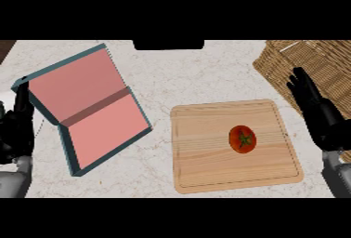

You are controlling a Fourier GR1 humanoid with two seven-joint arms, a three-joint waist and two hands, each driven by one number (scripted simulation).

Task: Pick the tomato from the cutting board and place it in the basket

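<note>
Tomato lying right of centre on cutting board, green stem cap facing up, untouched. Basket sitting at counter's far right, just beyond board's corner. Right hand hovering beside board's right edge, fingers straight and apart, holding nothing. Left hand resting at left edge, fingers up, likewise empty. Teal tray with pink lining lying well left of board. Judging handling: light, round, smooth-skinned, likely rolling if nudged, bruising if squeezed. Suggesting closing around widest middle from above, thumb opposing fingers, avoiding stem.
</note>
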